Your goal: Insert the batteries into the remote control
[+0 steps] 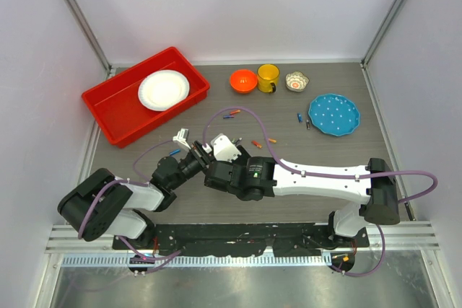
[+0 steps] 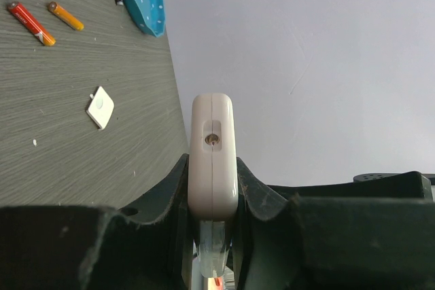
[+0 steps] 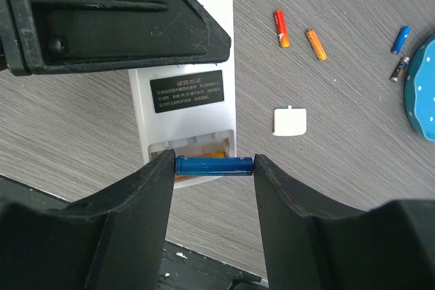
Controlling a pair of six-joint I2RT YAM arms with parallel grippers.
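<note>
Top view: the left gripper and right gripper are meeting toward the table's near edge, with the remote between them. Left wrist: the left gripper is clamping the remote edge-on. Right wrist: the right gripper is pinching a blue battery by its ends — right at the remote's open bay.

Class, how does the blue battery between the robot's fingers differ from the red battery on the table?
Colour: the blue battery is blue; the red battery is red with an orange end. Hold: the right gripper pinches the blue battery end to end at the open compartment of the remote; the red battery lies loose on the table. Both are thin cylinders.
</note>
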